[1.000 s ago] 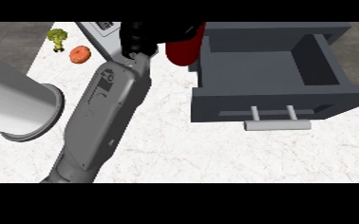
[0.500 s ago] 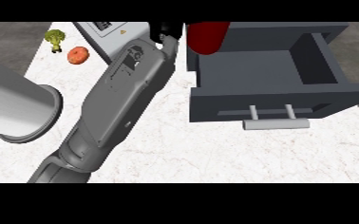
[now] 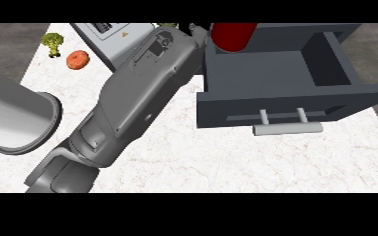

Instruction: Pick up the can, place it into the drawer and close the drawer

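While right hand (image 3: 196,30), mostly hidden behind own forearm, stays out of clear sight, fingers clamp red can (image 3: 233,36); can upright, just right of hand, above open drawer (image 3: 280,72) rear-left corner.

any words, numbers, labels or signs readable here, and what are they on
No text can be read.
grey box: a small yellow triangle sign and dark marks on its top panel, too small to read.
forearm: a dark printed mark near the wrist, too blurred to read.
can: plain red, no label showing.
drawer: no text.
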`<control>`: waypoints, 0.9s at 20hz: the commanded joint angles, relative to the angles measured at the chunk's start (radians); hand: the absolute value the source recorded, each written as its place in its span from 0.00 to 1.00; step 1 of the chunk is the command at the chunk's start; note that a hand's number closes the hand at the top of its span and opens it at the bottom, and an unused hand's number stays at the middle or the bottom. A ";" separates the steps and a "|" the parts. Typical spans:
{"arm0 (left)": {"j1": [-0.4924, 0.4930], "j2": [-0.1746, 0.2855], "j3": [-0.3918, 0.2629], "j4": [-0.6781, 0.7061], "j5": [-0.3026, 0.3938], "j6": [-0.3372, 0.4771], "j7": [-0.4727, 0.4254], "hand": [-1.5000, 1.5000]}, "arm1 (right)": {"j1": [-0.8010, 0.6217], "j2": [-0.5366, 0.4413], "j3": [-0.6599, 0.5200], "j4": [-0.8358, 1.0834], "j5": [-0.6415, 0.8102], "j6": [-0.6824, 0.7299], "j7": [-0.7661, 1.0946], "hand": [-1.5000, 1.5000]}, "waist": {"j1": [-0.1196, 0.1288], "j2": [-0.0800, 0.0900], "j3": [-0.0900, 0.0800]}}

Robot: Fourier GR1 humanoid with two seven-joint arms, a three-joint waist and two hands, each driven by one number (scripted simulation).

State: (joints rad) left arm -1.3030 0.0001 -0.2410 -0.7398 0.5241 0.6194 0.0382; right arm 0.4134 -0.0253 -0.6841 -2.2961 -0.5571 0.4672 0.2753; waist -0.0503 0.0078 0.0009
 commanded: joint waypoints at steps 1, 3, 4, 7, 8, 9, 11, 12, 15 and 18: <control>-0.061 0.000 -0.027 0.089 0.066 -0.008 -0.029 1.00 | 0.037 0.019 -0.011 0.002 -0.004 0.046 -0.017 0.00 | -0.006 0.000 0.000; -0.116 0.000 -0.044 0.110 0.110 0.032 -0.016 1.00 | -0.011 -0.011 -0.020 0.020 -0.012 0.016 -0.005 0.00 | -0.008 0.002 0.000; -0.057 0.000 -0.114 0.082 0.138 0.043 -0.045 1.00 | -0.044 -0.019 -0.009 0.043 0.019 0.000 0.001 0.00 | -0.003 0.001 0.000; -0.087 0.000 -0.156 0.132 0.182 0.063 -0.062 1.00 | -0.040 -0.013 -0.004 0.043 -0.005 0.018 -0.003 0.00 | -0.017 0.003 0.001; -0.088 0.000 -0.170 0.152 0.196 0.073 -0.089 1.00 | -0.020 0.024 0.027 0.021 0.012 0.024 -0.012 0.00 | -0.031 0.006 0.001; -0.089 0.000 -0.161 0.166 0.200 0.046 -0.078 1.00 | -0.036 0.005 0.012 0.015 0.016 0.004 0.012 0.00 | -0.012 0.004 0.001; -0.104 0.000 -0.173 0.181 0.240 0.055 -0.085 1.00 | -0.035 0.024 0.039 0.002 0.033 -0.026 0.011 0.00 | -0.020 0.006 0.001; -0.051 0.000 -0.223 0.146 0.276 0.090 -0.107 1.00 | -0.086 -0.006 0.029 0.022 0.026 -0.038 0.032 0.00 | -0.022 0.006 0.001; -0.082 0.000 -0.247 0.209 0.283 0.058 -0.100 1.00 | -0.032 0.024 0.045 -0.013 0.036 -0.019 0.026 0.00 | -0.029 0.007 0.001; -0.107 0.000 -0.278 0.261 0.298 0.093 -0.115 1.00 | -0.057 -0.006 0.019 -0.010 0.003 -0.029 0.046 0.00 | -0.051 0.013 0.002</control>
State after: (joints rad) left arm -1.3950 0.0002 -0.4780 -0.5301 0.7926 0.7008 -0.0638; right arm 0.3571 -0.0379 -0.6656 -2.2973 -0.5519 0.4455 0.3136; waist -0.0827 0.0158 0.0019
